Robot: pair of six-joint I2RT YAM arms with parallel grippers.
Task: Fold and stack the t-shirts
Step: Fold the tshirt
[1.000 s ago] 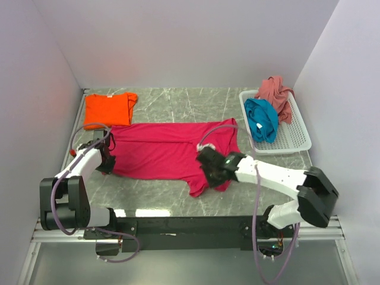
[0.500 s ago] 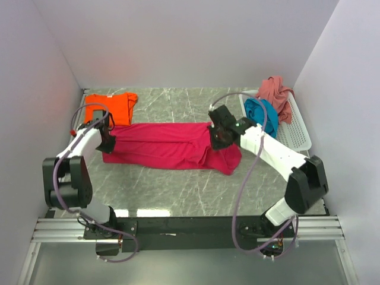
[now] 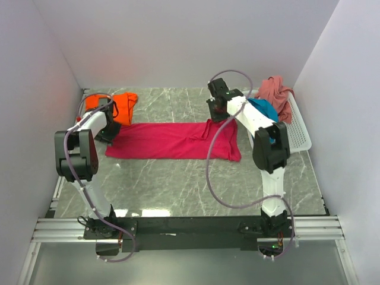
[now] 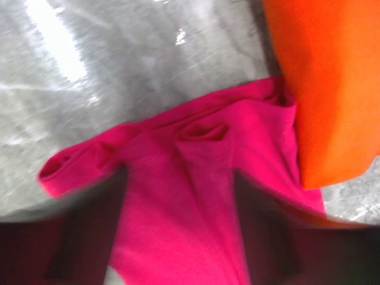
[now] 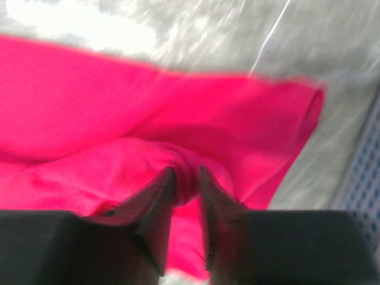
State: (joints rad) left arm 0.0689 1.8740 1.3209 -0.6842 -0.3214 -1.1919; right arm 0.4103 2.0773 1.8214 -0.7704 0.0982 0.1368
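**Magenta shirt laid in a strip, both ends at risk as I let go**

The magenta shirt [image 3: 172, 141] lies across the middle of the worktop [image 3: 178, 190] as a long folded band. Its left end touches the folded orange shirt [image 3: 122, 105] at the back left corner. The teal shirt [image 3: 264, 113] and the dusty pink shirt [image 3: 276, 89] sit unfolded in the white basket [image 3: 297, 141] on the right.

My left pincer [image 4: 178, 184] is at the band's left end with its fingers standing wide, one on each side of the cloth and clamping nothing. My right pincer [image 5: 186, 173] is at the far right corner, narrow, with a ridge of magenta puckered up between its tips. I cannot tell whether that ridge is pinched or merely lying in the gap.

That pucker is my main worry. If I lift the right arm while the cloth is caught, the top layer would come up with it and the fold would open. The right end already looks lumpier than the rest, so the next fold could come out crooked.

On the left the margin is thin. The magenta corner and the orange edge meet right beside my fingers, and a careless retreat could drag either one and upset the finished shirt. The right arm also stands close to the basket, so a wide swing there could knock it.
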